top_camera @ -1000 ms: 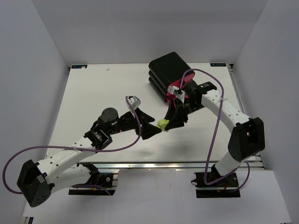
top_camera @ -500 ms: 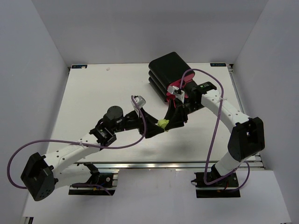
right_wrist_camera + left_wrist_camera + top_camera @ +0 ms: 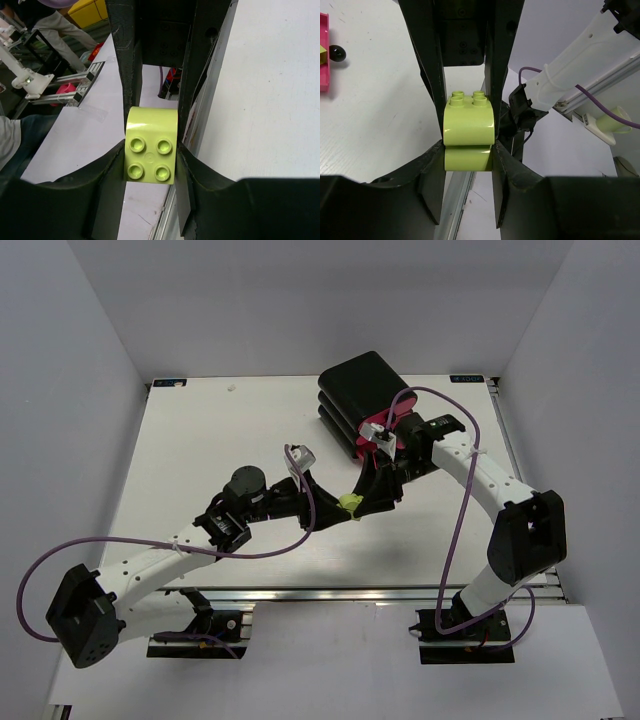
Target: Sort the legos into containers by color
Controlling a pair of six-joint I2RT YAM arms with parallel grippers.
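The yellow-green brick is hanging between the two arms over the white surface, near but apart from the black cabinet and its pink drawers. Both pincers are holding it at once. The left pincer is pinching narrow on the smooth end, and the right pincer is pinching narrow on the studded end, with each set of fingers lying almost against the other's. The main risk is coming from that shared hold: if one arm is pulling away while the other is clamping, the small glossy brick is likely to twist or squirt out sideways. If both are loosening together, it is dropping, and the left wrist view suggests the near edge of the surface is lying close below, so a bounce could be carrying it off. The crowded fingers could also be snagging each other during the parting.
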